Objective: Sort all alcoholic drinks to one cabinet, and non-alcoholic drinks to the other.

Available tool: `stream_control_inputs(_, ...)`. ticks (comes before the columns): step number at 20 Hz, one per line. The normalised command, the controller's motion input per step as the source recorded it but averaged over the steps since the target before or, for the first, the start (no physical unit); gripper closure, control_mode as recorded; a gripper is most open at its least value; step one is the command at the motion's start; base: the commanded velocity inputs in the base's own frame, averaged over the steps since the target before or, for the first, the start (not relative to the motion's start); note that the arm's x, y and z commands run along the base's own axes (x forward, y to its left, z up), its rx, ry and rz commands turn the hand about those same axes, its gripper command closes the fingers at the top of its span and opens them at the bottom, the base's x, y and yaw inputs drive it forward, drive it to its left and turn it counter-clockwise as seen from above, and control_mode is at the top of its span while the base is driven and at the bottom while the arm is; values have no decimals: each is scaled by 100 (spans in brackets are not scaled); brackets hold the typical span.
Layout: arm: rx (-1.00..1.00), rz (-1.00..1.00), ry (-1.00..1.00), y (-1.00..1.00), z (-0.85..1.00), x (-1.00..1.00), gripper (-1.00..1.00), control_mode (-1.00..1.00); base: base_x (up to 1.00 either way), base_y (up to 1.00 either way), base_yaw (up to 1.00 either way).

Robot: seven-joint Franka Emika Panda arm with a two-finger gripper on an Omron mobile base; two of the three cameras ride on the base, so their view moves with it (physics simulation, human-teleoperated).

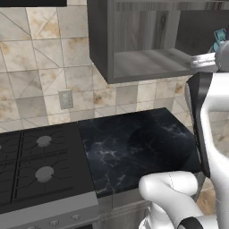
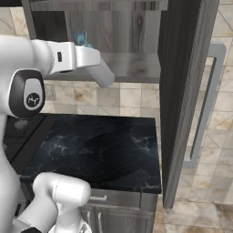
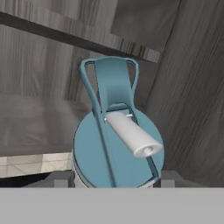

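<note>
A white bottle with a teal flip lid (image 3: 116, 144) and a white spout sits directly under the hand, seen from above. My gripper (image 3: 114, 180) is shut on it, one fingertip (image 3: 61, 179) pressed to each side of its body. The bottle is in front of the open dark grey wood-grain wall cabinet (image 1: 147, 62). Its teal lid (image 1: 219, 39) peeks out past my arm at the right edge of the left base view, and the same lid (image 2: 81, 38) shows behind my forearm in the right base view. The alcoholic drinks are out of view.
The cabinet door (image 2: 179, 91) stands swung open to the right, its pale bar handle (image 2: 205, 113) facing outward. Below lies a black marble counter (image 1: 134, 143), with a gas stove (image 1: 40, 165) to its left. A wall outlet (image 1: 65, 99) sits on the tiled backsplash.
</note>
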Motion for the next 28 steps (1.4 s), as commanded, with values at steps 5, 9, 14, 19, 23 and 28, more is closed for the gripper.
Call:
stream_control_inputs(5,0,-2,0,-5,-2,38,100,-100,0,0,0)
stream_control_inputs(9,0,-1,0,-5,-3,39,100,-100,0,0,0)
stream_control_inputs(14,0,0,0,-3,-7,40,100,-100,0,0,0)
stream_control_inputs(19,0,0,0,-4,-7,39,100,-100,0,0,0)
stream_control_inputs(23,0,0,0,-4,-6,38,100,-100,0,0,0)
stream_control_inputs(28,0,0,0,-5,-7,40,100,-100,0,0,0)
